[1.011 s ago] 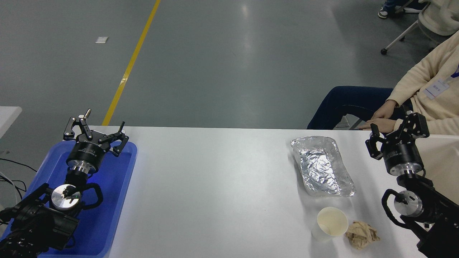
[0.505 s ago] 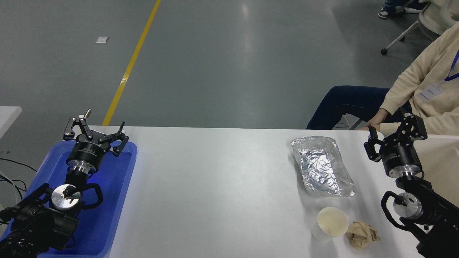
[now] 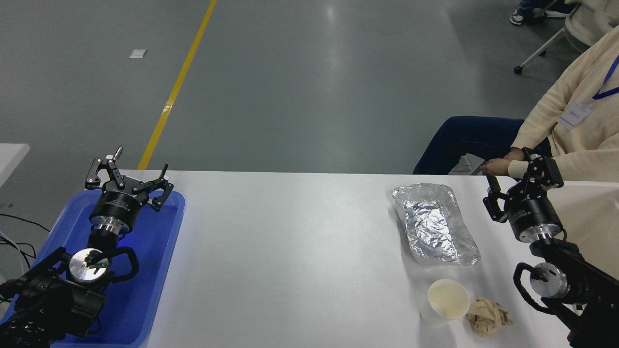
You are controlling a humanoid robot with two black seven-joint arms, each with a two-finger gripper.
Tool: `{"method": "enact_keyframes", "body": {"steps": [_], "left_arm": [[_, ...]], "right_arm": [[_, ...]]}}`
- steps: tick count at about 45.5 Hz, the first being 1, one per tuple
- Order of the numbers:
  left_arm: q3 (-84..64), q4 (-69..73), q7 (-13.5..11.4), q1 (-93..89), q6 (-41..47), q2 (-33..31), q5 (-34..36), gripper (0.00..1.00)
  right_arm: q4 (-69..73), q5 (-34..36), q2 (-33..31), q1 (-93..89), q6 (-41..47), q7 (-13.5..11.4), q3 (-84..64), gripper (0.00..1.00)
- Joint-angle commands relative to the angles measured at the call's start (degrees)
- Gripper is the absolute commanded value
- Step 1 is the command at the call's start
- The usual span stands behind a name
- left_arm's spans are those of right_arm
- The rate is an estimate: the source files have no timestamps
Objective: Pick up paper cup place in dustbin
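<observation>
Right end effector [image 3: 515, 186] of mine open, empty, above desk [image 3: 290, 251] far right. Paper cup [image 3: 447, 300] upright, nearer me and left of it, touching brown paper wad [image 3: 488, 316]. Foil tray [image 3: 435, 223] just left. Left end effector [image 3: 129, 178] open over blue tray [image 3: 145, 290].

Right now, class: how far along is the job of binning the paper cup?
Nothing looks done: the paper cup stands upright on the table beside a crumpled brown wad. The right gripper hangs apart from the cup, jaws open and empty. Left: grasping, lifting, and dropping it into the dustbin.
</observation>
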Motion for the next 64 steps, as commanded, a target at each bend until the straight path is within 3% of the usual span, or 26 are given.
{"method": "enact_keyframes", "body": {"steps": [1,13,21,32,38,49,52,58,64], "left_arm": [[0.0,0.02,-0.01,0.0,0.0,0.0,0.0,1.0],[0.0,-0.06,-0.01,0.0,0.0,0.0,0.0,1.0],[0.0,-0.06,0.07,0.0,0.0,0.0,0.09,1.0],[0.0,-0.06,0.07,0.0,0.0,0.0,0.09,1.0],[0.0,-0.06,0.07,0.0,-0.09,-0.09,0.09,1.0],[0.0,-0.06,0.07,0.0,-0.09,0.0,0.09,1.0],[0.0,-0.06,0.07,0.0,0.0,0.0,0.09,1.0],[0.0,-0.06,0.07,0.0,0.0,0.0,0.09,1.0],[0.0,0.02,0.07,0.0,0.0,0.0,0.0,1.0]], "right_arm": [[3.82,0.3,-9.77,9.81,-0.06,0.03,-23.68,1.0],[4.08,0.12,-17.69,27.56,0.9,0.47,-53.57,1.0],[5.3,0.3,-16.82,41.27,0.99,0.47,-76.25,1.0],[10.05,-0.93,-9.53,57.36,2.57,0.47,-104.9,1.0],[13.04,-5.67,-7.42,64.65,14.41,0.47,-115.72,1.0],[13.39,-7.35,1.99,67.83,23.31,-0.4,-119.16,1.0],[13.75,-8.05,2.78,70.02,26.91,-2.68,-119.78,1.0],[16.55,-9.72,3.14,77.83,34.56,-11.2,-119.16,1.0],[22.26,-14.55,3.14,85.4,38.35,-18.15,-115.92,1.0]]}}
